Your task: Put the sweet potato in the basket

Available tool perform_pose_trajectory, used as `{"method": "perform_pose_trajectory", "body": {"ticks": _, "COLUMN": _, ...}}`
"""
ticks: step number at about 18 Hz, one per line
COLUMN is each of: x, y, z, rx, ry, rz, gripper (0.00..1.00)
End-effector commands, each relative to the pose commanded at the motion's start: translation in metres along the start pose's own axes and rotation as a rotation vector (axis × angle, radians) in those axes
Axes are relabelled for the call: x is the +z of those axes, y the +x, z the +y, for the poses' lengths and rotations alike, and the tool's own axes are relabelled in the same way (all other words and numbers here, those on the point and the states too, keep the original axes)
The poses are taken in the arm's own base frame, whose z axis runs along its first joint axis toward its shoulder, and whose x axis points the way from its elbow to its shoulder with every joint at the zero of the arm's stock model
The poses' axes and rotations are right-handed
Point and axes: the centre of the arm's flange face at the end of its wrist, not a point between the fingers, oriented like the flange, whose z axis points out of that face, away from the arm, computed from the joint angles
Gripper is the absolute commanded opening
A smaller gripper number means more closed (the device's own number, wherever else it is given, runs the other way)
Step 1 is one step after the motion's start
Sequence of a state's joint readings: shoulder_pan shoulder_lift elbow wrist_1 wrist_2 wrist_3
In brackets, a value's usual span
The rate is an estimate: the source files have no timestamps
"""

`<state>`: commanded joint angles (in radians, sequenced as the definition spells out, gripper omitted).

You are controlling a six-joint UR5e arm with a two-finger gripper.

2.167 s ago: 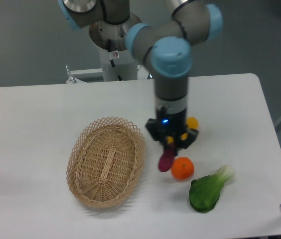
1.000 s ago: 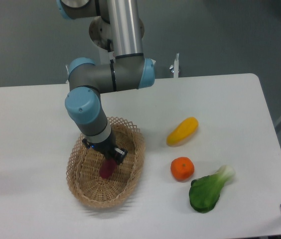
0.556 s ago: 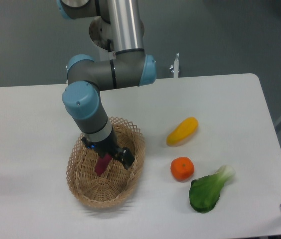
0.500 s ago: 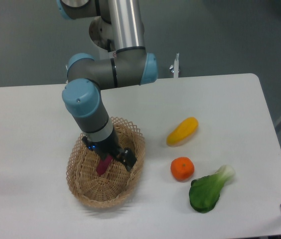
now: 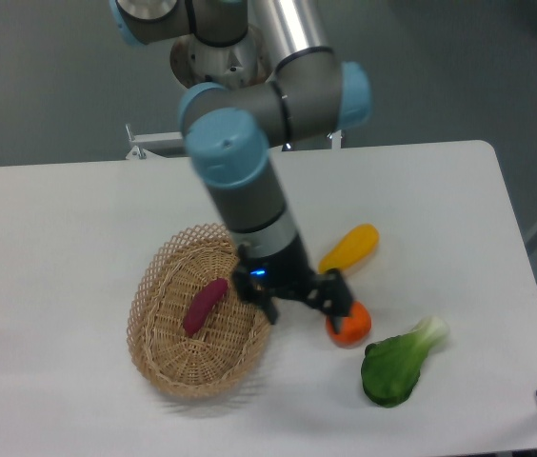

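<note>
With sweet potato in basket, claw wide, empty.

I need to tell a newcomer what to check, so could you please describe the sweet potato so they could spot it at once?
Find the large oval wicker basket on the left of the white table. The sweet potato lies inside it, a slim reddish-purple tuber with tapered ends. It is the only item in the basket; the other produce sits on the table to the right.

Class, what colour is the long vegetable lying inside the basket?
Reddish-purple. The sweet potato shows clearly in the fixed camera view, lying on the basket floor.
</note>
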<state>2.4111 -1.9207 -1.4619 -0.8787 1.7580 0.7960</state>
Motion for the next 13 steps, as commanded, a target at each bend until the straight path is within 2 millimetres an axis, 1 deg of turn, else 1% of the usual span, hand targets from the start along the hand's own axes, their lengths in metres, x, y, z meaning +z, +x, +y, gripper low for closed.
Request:
{"method": "perform_pose_trajectory", "body": {"ticks": 1, "x": -0.002, "y": -0.013, "z": 0.011, "rx": 0.033, "ry": -0.020, "rz": 0.006, "gripper": 1.00}}
{"method": "perform_pose_trajectory", "body": {"ticks": 2, "x": -0.004, "y": -0.023, "z": 0.021, "rx": 0.100, "ry": -0.034, "rz": 0.009, "gripper": 1.00}}
{"method": "perform_pose_trajectory", "body": {"ticks": 4, "x": 0.002, "y": -0.047, "z": 0.044, "rx": 0.229, "ry": -0.066, "rz": 0.023, "gripper": 1.00}}
{"method": "perform_pose_trajectory", "body": {"ticks": 6, "x": -0.008, "y": -0.073, "z": 0.073, "rx": 0.275, "ry": -0.085, "rz": 0.039, "gripper": 1.00}}
{"method": "perform_pose_trajectory", "body": {"ticks": 7, "x": -0.008, "y": -0.084, "z": 0.086, "rx": 0.296, "ry": -0.091, "rz": 0.053, "gripper": 1.00}}
{"method": "perform_pose_trajectory", "body": {"ticks": 8, "x": -0.003, "y": -0.095, "z": 0.100, "rx": 0.323, "ry": -0.099, "rz": 0.071, "gripper": 1.00}}
{"method": "perform_pose_trajectory", "body": {"ticks": 10, "x": 0.000, "y": -0.112, "z": 0.120, "rx": 0.384, "ry": -0.081, "rz": 0.096, "gripper": 1.00}}
{"method": "perform_pose_trajectory", "body": {"ticks": 12, "x": -0.010, "y": -0.124, "z": 0.136, "rx": 0.410, "ry": -0.059, "rz": 0.103, "gripper": 1.00}}
{"method": "perform_pose_trajectory", "body": {"ticks": 13, "x": -0.009, "y": -0.127, "z": 0.141, "rx": 0.412, "ry": -0.054, "rz": 0.113, "gripper": 1.00}}
